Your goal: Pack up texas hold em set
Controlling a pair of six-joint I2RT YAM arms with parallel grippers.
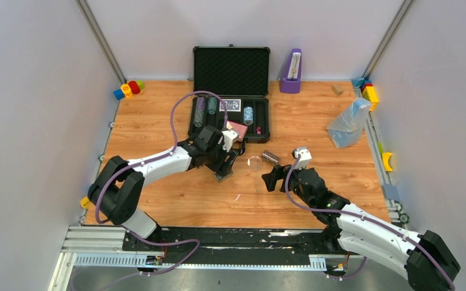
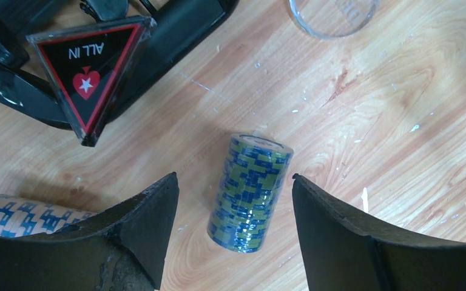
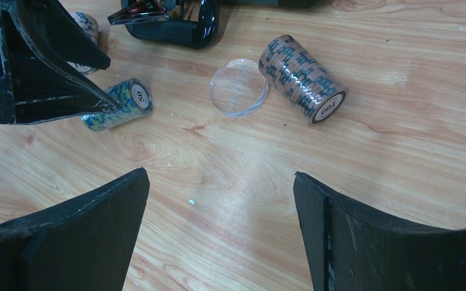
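Left tool point(image 2: 233, 182) is released, with one finger on each side of the green-and-blue chip stack point(image 2: 252, 193) and not clamped on it. The stack lies on its side on the desk point(image 2: 400, 151). In the left wrist view its long axis runs roughly 1 to 7 o'clock. My fingers sit at 3 and 9, so closing should pinch across the barrel. It's off-centre: just beside the 3 o'clock finger, clear gap at 9. My left arm is the nearer one. Right tool point(image 3: 219, 176) is released too and empty. The brown chip stack point(image 3: 303, 79) lies on its side at 1 o'clock from it, apart. In the top view the briefcase point(image 1: 231, 70) is open at 12 o'clock from my left tool.
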